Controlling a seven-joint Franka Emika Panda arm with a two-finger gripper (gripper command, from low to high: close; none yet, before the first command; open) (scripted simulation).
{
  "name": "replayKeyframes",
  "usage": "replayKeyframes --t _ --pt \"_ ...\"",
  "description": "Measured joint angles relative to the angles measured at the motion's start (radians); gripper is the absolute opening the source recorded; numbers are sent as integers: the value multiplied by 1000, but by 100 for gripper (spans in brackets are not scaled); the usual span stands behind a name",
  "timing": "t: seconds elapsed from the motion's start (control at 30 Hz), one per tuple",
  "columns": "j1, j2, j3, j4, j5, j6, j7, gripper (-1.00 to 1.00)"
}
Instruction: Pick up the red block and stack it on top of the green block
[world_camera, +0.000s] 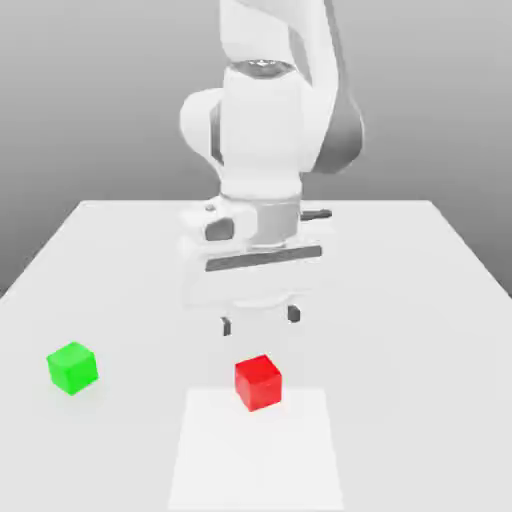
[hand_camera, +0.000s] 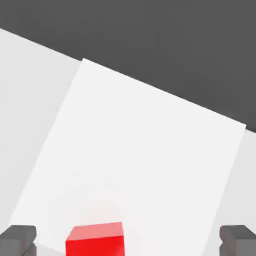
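Though wide open, an empty gripper (world_camera: 261, 320) near the red block (world_camera: 258, 383).

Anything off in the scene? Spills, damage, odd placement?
Nothing stands out. The red block sits flat by the edge of the white patch, turned slightly; the green block sits on the table, also turned. No spill or damage visible. The open end effector hangs above the red block.

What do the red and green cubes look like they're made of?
The red cube looks like painted wood or matte plastic: one flat, even colour, crisp edges, no grain. The green cube looks the same, plain and unshiny. Looks alone can't settle which material.
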Motion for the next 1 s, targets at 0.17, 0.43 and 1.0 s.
replayKeyframes --t 0.17,0.43,1.0 --pt "-19 197 36 6 57 164 -53 0" --pt "-64 284 80 15 65 240 -62 -100" --pt "-204 -18 -80 47 15 -91 -115 -100"
